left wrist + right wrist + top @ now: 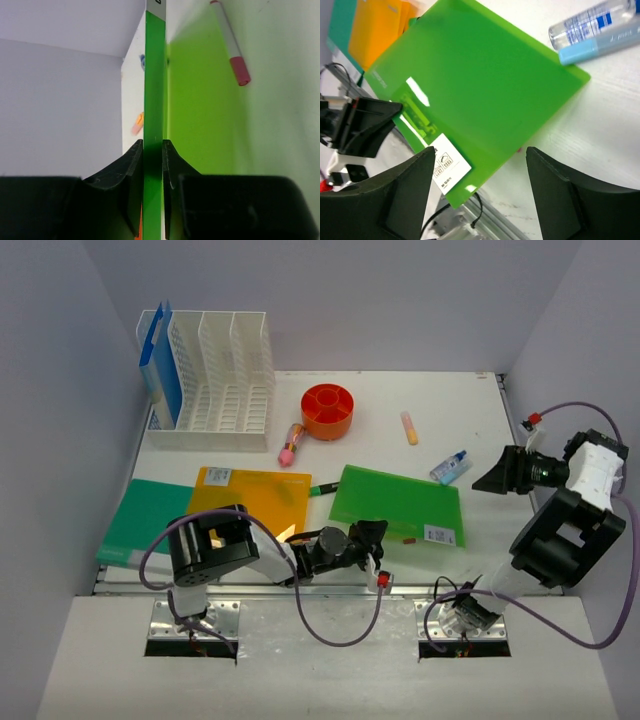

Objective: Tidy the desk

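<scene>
The desk point(450, 410) is a white tabletop with a metal rail along its front edge. A bright green folder point(400, 505) is held up off it near the front middle. My left gripper point(375, 532) is shut on the folder's near left edge. In the left wrist view the folder's edge point(154, 75) runs straight up between the two closed jaws of the gripper point(152, 142). My right gripper point(490, 480) is open and empty, hovering to the right of the folder. In the right wrist view the right gripper point(480, 150) frames the labelled corner of the green folder point(470, 75).
An orange folder point(250, 495) and a teal folder point(150, 520) lie front left. A white file rack point(215, 380) holding a blue folder stands back left. An orange round box point(328, 410), pink marker point(291, 444), yellow stick point(409, 427) and small bottle point(450, 468) lie behind. A red-capped pen point(230, 45) lies beside the green folder.
</scene>
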Tool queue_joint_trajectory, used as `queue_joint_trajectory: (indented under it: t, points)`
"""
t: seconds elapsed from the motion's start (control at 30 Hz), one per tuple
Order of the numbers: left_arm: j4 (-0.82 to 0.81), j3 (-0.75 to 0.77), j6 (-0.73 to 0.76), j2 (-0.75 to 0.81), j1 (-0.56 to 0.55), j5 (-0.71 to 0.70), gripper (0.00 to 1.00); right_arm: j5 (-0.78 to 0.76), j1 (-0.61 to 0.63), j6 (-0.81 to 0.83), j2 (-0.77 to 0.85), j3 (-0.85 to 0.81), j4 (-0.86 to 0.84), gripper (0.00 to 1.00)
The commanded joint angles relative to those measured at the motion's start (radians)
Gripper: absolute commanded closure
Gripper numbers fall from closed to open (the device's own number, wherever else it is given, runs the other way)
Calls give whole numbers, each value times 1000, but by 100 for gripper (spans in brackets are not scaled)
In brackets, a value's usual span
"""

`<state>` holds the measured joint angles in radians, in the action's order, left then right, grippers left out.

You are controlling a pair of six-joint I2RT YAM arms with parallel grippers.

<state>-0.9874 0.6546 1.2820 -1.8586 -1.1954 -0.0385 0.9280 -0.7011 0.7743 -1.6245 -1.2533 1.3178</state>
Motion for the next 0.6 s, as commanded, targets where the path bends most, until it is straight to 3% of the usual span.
queue_joint_trajectory:
  t: [0.0,0.17,0.33,0.57]
  points:
    - [-57,-20,109,99,16,7,100,44,40,94,130,-32,71,23]
    - [-81,-66,194,161,20,-11,100,141,43,159,163,-53,163,16]
    - [7,-75,190,255,35,-21,100,202,43,266,237,-68,199,13]
    - [125,-20,79,341,49,-67,100,200,51,669,557,115,143,7]
